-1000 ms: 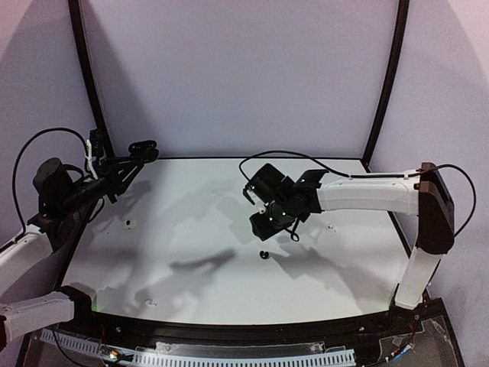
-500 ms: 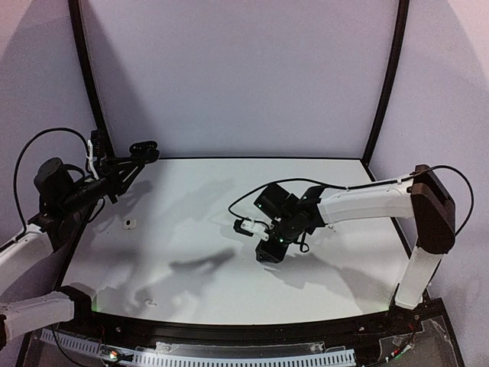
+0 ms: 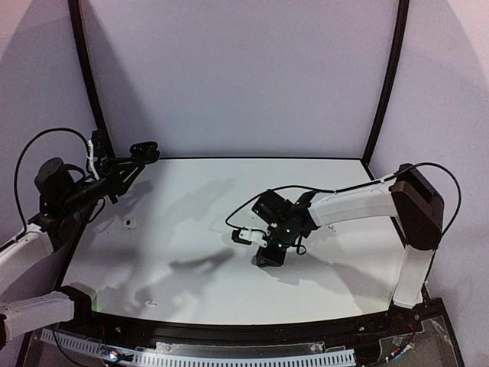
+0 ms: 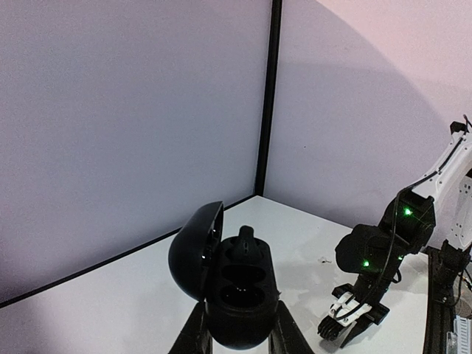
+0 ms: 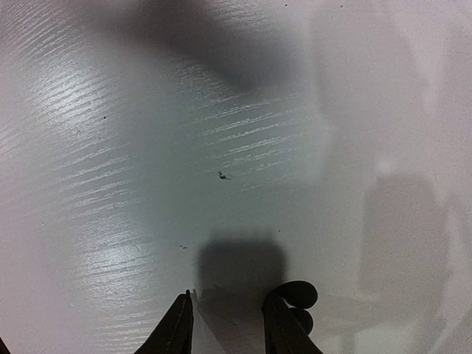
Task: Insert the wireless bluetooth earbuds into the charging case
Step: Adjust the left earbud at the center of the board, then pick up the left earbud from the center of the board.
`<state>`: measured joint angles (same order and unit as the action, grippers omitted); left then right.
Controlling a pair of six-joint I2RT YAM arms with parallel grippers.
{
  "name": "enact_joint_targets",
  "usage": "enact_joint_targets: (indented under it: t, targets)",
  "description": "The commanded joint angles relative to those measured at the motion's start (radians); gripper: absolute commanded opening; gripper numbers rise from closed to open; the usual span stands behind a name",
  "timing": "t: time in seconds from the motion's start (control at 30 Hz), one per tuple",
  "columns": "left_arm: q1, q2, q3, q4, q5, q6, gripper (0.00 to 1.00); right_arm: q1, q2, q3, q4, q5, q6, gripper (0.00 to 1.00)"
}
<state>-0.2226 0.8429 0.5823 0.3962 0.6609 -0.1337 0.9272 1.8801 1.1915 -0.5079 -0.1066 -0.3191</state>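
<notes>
Earbud (image 5: 299, 293): likely light, slick (may skid); pinch its middle. Right gripper (image 5: 228, 304) narrowly parted, empty; left gripper (image 4: 237, 335) clamps charging case (image 4: 236, 287).

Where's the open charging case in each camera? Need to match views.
Top external: charging case at far left, over the back-left corner of the table.
Left wrist: bottom centre, lid open.
Right wrist: not in it.
Shared landmark: right gripper, centre of the top view, lower right of the left wrist view.

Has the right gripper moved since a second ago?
Yes: the right gripper has come down and shifted toward the near edge of the table.
</notes>
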Motion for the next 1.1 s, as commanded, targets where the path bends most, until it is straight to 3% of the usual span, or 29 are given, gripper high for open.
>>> enact_joint_targets:
  t: [0.0,0.6,1.07]
  targets:
    - [-0.003,0.000,0.005,0.000,-0.008,0.013,0.01,-0.012,0.011,0.014,0.013,0.028,-0.024,0.32]
    - [-0.003,0.005,0.001,0.004,-0.002,0.010,0.01,-0.039,0.014,0.040,-0.009,0.088,-0.053,0.32]
    - [-0.004,0.013,0.007,0.010,0.001,0.010,0.01,-0.066,0.023,0.040,-0.008,0.104,-0.075,0.22]
